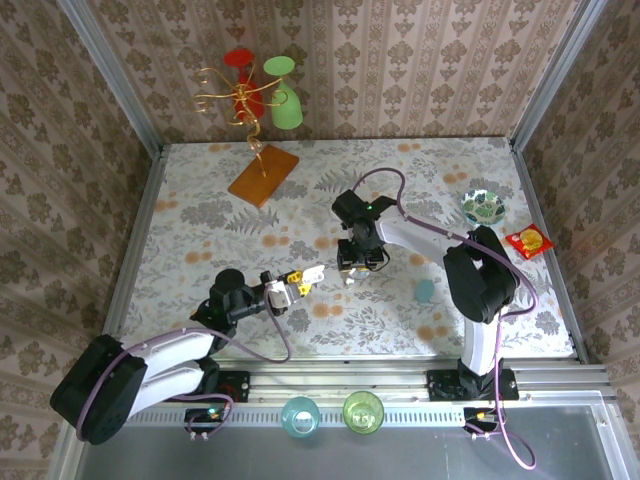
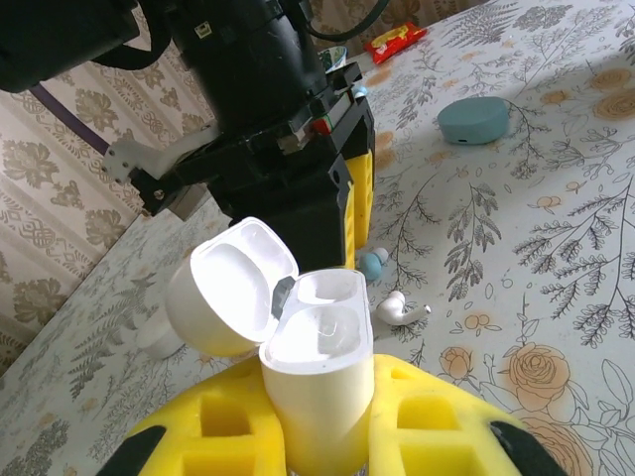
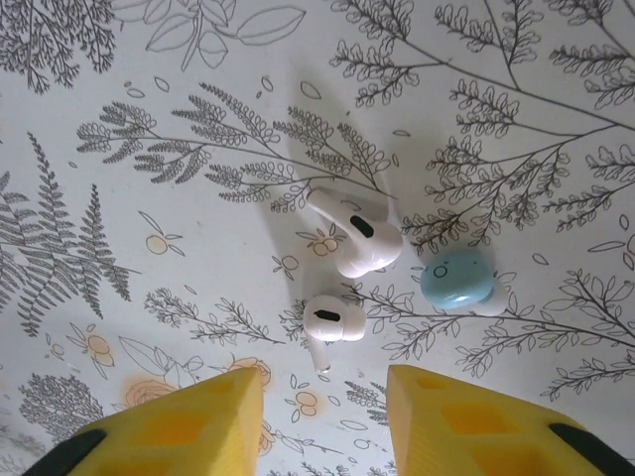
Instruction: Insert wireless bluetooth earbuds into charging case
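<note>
Floral table (image 1: 200, 240), three earbuds (image 3: 357, 238), teal case (image 1: 425, 290), dish (image 1: 484, 207)

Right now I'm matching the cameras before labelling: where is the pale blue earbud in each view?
Top external: too small to tell, under the right gripper.
Left wrist: pale blue earbud at centre, beside the right gripper's tip.
Right wrist: right of centre.
Shared landmark: a white earbud beside it.

Wire stand (image 1: 246, 98) with green cup (image 1: 286, 103), patterned bowl (image 1: 483, 207), red packet (image 1: 529, 241)

no readable text anywhere, red packet (image 1: 528, 241) print too small to read
</note>
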Controlling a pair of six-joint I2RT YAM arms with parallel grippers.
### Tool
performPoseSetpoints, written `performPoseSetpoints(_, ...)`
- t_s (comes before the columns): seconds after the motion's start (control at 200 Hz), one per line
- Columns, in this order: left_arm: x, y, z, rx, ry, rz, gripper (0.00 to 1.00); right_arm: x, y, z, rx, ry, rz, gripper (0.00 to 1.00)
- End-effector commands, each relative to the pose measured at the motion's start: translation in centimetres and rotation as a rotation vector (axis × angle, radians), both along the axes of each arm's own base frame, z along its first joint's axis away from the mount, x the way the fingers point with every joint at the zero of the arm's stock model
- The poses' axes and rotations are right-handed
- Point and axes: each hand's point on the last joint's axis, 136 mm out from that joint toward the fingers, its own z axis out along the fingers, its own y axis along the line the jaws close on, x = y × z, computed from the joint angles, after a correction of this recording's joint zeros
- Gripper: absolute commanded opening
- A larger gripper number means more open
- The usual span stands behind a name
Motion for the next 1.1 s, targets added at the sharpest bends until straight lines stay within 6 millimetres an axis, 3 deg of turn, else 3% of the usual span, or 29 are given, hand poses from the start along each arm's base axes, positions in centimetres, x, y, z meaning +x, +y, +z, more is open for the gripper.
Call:
performPoseSetpoints(0.0,0.5,-0.5,2.2,-0.048,-0.046,-0.011,0.00,-0.4,0.1,-0.9,-0.008,0.039,0.004,0.43)
performPoseSetpoints(0.58,0.2,0.0,1.8,-0.038,-0.048,0.002,0.00,-2.0,0.1,-3.8,-0.267,0.233,0.164,0.46)
performPoseSetpoints(1.095,0.2,0.0,1.7,-0.030,-0.057,0.003,0.00,-1.9,0.2,-4.5,-0.286,0.253,0.172,0.46)
